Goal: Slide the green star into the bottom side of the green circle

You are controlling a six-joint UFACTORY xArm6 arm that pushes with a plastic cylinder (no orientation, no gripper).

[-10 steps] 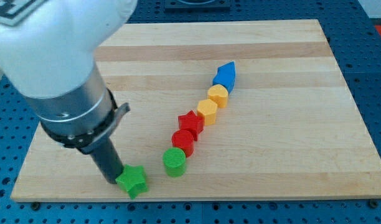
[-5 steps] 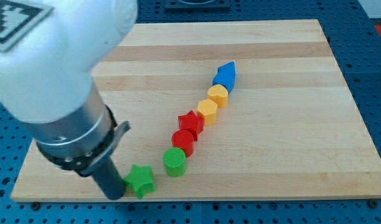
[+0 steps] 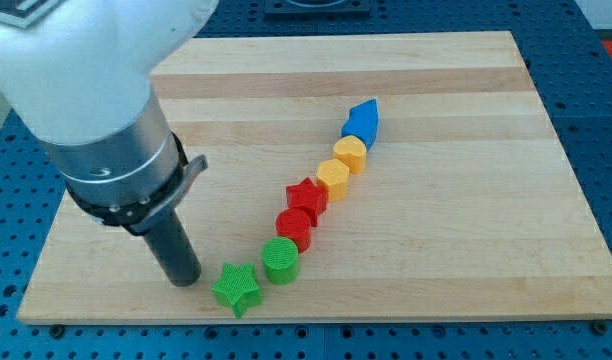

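The green star [image 3: 236,289] lies near the board's bottom edge, just below and left of the green circle [image 3: 281,260], with a narrow gap between them. My tip [image 3: 183,281] rests on the board a short way left of the star, apart from it. The arm's white and grey body fills the view's upper left.
A curved row of blocks runs up to the right from the green circle: a red circle [image 3: 295,227], a red star [image 3: 307,197], an orange hexagon [image 3: 333,178], a yellow block [image 3: 350,152] and a blue block [image 3: 362,121]. The wooden board's bottom edge [image 3: 316,318] is close below the star.
The green star has slid right, closer to the green circle. My tip pushed it from the left, then drew back up and left, leaving a gap.
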